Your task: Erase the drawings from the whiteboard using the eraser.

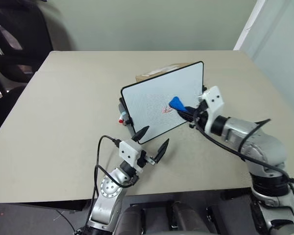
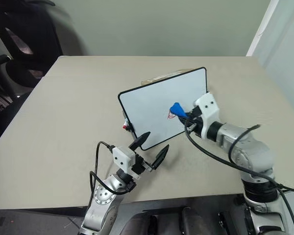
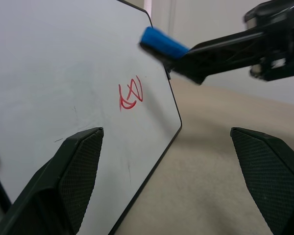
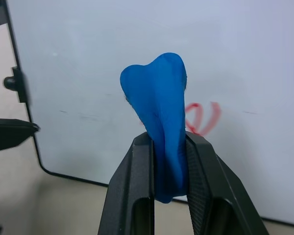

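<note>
While pinched, eraser (image 4: 159, 127) hangs near drawings (image 3: 131, 94), mid-whiteboard (image 1: 152, 98).

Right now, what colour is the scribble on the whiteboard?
Red: the drawings are looping red marker lines on the whiteboard, clearest in the left wrist view.

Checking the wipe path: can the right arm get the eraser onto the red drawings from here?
Probably yes. The right gripper is shut on the eraser, which hangs just in front of the drawings on the whiteboard, with nothing between them.
</note>
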Tool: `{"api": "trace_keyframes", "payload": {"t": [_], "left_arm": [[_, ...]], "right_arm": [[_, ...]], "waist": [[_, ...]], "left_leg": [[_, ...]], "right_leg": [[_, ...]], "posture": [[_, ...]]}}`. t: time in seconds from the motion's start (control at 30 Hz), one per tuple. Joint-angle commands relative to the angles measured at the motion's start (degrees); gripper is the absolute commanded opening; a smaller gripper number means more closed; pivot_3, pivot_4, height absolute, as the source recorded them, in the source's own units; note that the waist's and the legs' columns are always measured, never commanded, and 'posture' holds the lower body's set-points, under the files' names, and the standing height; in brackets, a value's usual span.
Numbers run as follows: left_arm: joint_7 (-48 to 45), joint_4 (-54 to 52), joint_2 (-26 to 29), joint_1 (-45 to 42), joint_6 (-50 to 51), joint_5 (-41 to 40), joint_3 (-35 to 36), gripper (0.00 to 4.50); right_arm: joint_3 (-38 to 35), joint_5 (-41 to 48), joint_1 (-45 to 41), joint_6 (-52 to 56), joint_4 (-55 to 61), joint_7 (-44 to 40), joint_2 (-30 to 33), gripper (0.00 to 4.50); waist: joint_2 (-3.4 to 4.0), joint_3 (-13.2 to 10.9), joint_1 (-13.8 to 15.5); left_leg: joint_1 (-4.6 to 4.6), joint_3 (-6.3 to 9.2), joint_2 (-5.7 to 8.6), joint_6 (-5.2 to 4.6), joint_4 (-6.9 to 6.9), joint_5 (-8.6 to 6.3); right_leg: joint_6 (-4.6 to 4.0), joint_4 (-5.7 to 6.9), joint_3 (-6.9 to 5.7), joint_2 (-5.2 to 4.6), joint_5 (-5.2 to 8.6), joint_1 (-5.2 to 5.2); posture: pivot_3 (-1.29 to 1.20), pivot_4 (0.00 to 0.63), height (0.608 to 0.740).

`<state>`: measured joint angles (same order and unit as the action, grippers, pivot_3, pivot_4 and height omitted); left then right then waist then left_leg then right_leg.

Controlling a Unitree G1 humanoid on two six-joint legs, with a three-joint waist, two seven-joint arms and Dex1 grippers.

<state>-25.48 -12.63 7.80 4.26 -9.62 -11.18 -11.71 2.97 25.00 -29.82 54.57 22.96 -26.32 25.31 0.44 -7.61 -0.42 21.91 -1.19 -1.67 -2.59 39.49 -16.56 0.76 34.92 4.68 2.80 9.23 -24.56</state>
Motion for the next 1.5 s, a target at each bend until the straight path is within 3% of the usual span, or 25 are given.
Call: {"api": "trace_keyframes", "payload": {"t": [0.03, 0.3, 0.67, 1.13, 1.5], "left_arm": [[0.49, -3.06, -0.07, 0.59, -0.66, -0.27, 0.43, 4.50], [1.02, -5.31, 0.79, 1.82, 0.14, -1.08, 1.57, 4.50], [0.76, -6.32, 1.58, 2.06, 1.00, -1.70, 2.44, 4.50], [0.71, -6.46, 1.51, 1.88, 1.04, -2.04, 2.48, 4.50], [0.86, -7.51, 1.51, 2.54, 1.10, -2.17, 2.46, 4.50]], "right_arm": [[1.33, -2.09, -1.89, -3.23, -2.12, 0.62, -0.95, 0.52], [5.10, -6.41, -1.71, -6.88, -10.86, 0.76, -3.39, 0.52], [8.64, -10.53, 1.03, -6.43, -12.69, 0.43, -2.59, 0.52], [0.79, -9.91, -7.13, -6.72, -11.72, 2.41, -3.93, 0.52], [4.50, -12.21, -2.65, -7.27, -15.33, 2.13, -4.89, 0.52]], "waist": [[0.00, 0.00, 0.07], [0.00, 0.00, 0.02], [0.00, 0.00, -0.24], [0.00, 0.00, -0.52], [-0.01, 0.00, -0.52]], "left_leg": [[0.01, 0.00, 0.00, 0.00, 0.01, 0.00], [0.02, 0.00, 0.00, 0.01, -0.04, -0.01], [0.00, 0.00, -0.01, 0.05, -0.01, 0.02], [0.06, 0.00, 0.00, 0.11, -0.10, 0.12], [0.03, 0.00, -0.01, 0.13, -0.30, 0.12]], "right_leg": [[0.00, 0.00, 0.00, 0.00, 0.00, 0.02], [-0.23, 0.04, 0.00, -0.01, -0.15, -0.05], [-0.21, 0.04, 0.00, -0.01, -0.21, -0.02], [-0.29, 0.00, 0.01, -0.01, -0.34, -0.12], [-0.44, 0.01, 0.00, -0.01, -0.25, -0.18]], "posture": [[0.00, 0.150, 0.740], [0.00, 0.150, 0.740], [0.00, 0.150, 0.740], [0.00, 0.150, 0.740], [0.00, 0.150, 0.740]]}}
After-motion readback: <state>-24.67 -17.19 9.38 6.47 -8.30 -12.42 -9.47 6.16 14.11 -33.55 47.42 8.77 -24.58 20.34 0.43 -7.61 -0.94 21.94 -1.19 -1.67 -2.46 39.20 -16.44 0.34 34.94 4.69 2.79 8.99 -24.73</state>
